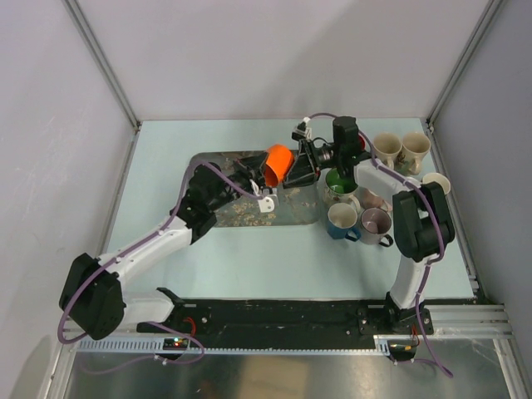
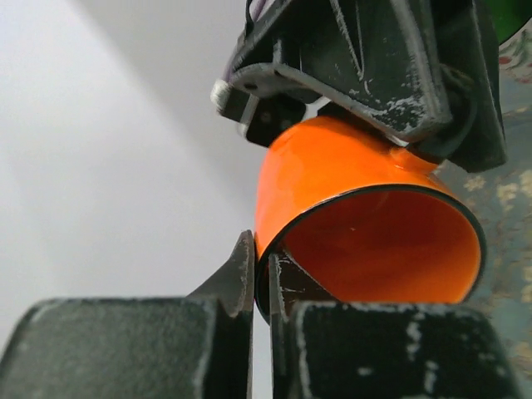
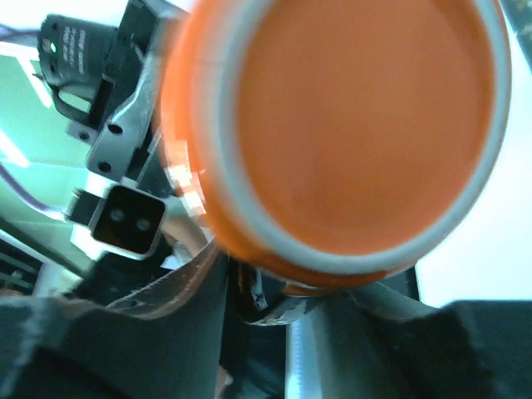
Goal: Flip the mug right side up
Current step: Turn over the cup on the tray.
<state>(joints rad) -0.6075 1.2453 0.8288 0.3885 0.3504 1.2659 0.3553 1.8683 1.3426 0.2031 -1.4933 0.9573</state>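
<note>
The orange mug (image 1: 278, 164) hangs in the air over the patterned mat, tilted, between my two grippers. In the left wrist view its open mouth (image 2: 374, 249) faces the camera, and my left gripper (image 2: 264, 258) is shut on the rim wall, one finger outside and one inside. My left gripper (image 1: 261, 183) comes at the mug from the lower left. The right gripper (image 1: 299, 170) sits against the mug's far side, and its black body (image 2: 374, 58) lies to the right of the mug. In the right wrist view the mug's base (image 3: 357, 125) fills the frame, with the right gripper (image 3: 291, 291) spread apart just beneath it.
A patterned mat (image 1: 249, 214) lies at the table's middle. To the right stand several mugs: a green one (image 1: 339, 184), a blue-and-white one (image 1: 342, 221), a pink-lined one (image 1: 376, 224), two cream ones (image 1: 401, 150) at the back and a white one (image 1: 436, 183).
</note>
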